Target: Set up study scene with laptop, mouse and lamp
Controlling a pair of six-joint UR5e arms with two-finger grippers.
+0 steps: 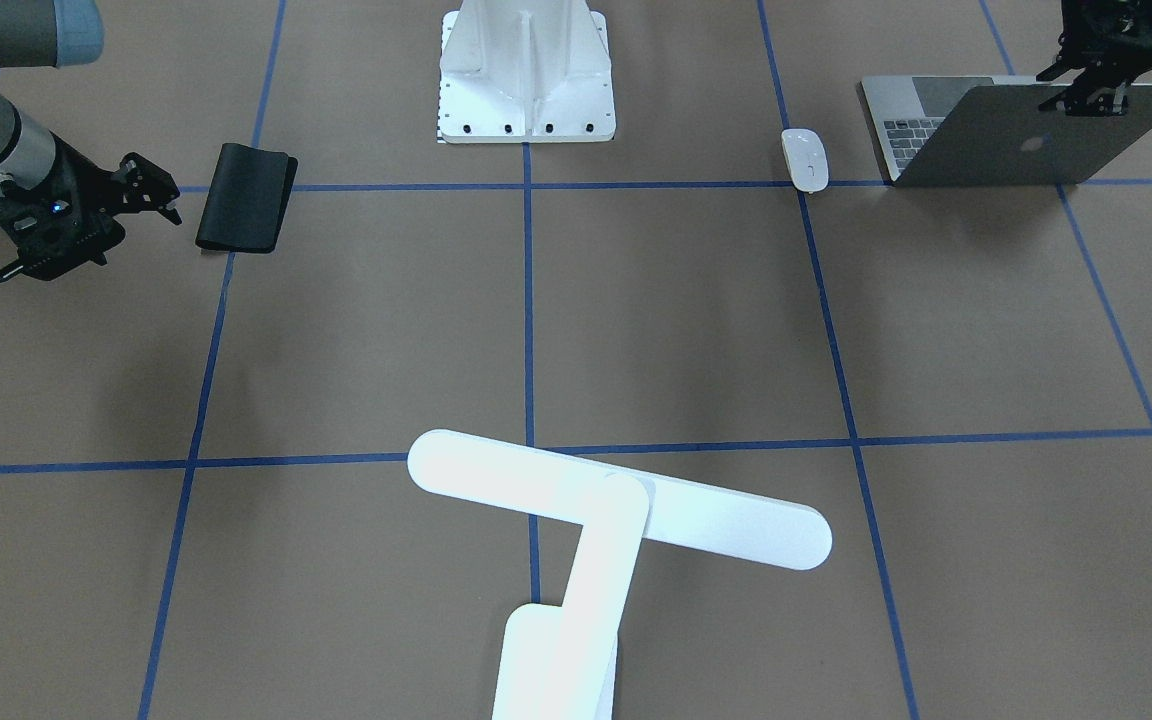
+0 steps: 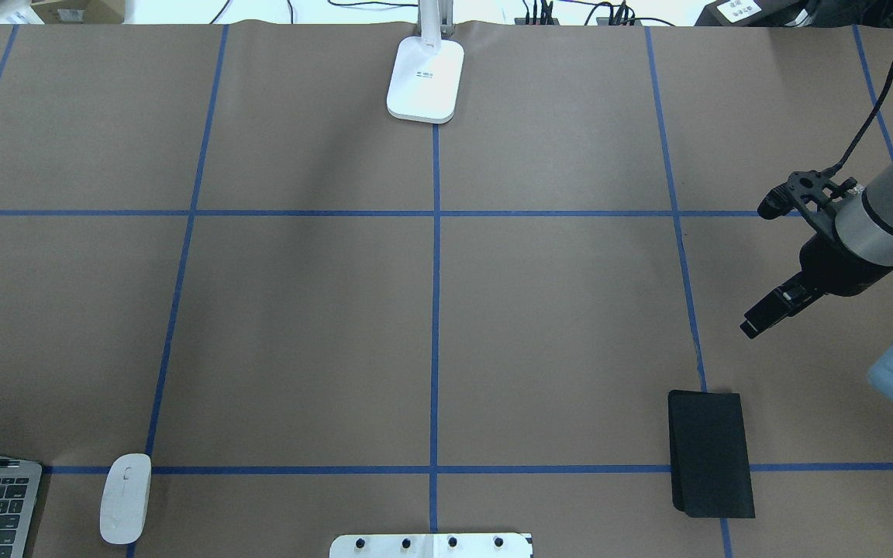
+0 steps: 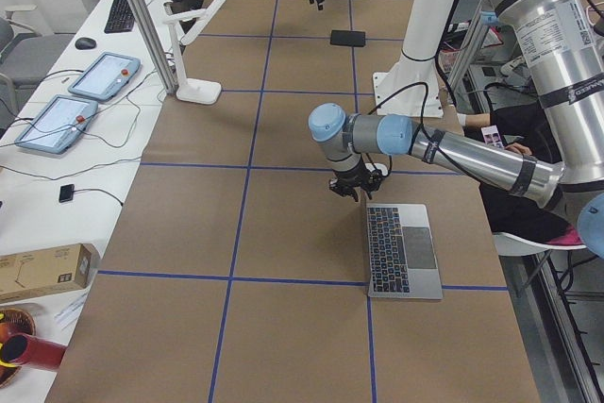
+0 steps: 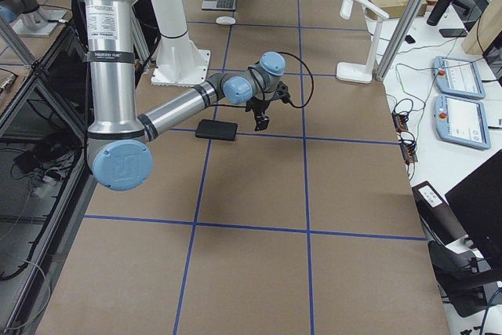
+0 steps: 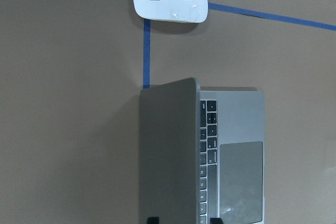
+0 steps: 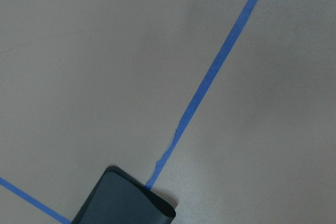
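Finding: left hand (image 1: 1096,98) is spread astride the half-raised lid of the laptop (image 1: 996,140) directly below it, with the mouse (image 1: 804,158) near. Risk: an off-centre pinch could drag the base into the mouse. State of right hand (image 2: 756,319): empty; whether open or closed cannot be told.

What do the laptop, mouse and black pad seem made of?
The laptop looks like matte grey metal: even, dull sheen on its lid. The mouse looks like glossy white plastic, with bright highlights. The black pad seems soft rubber or fabric, matte, one edge curled.
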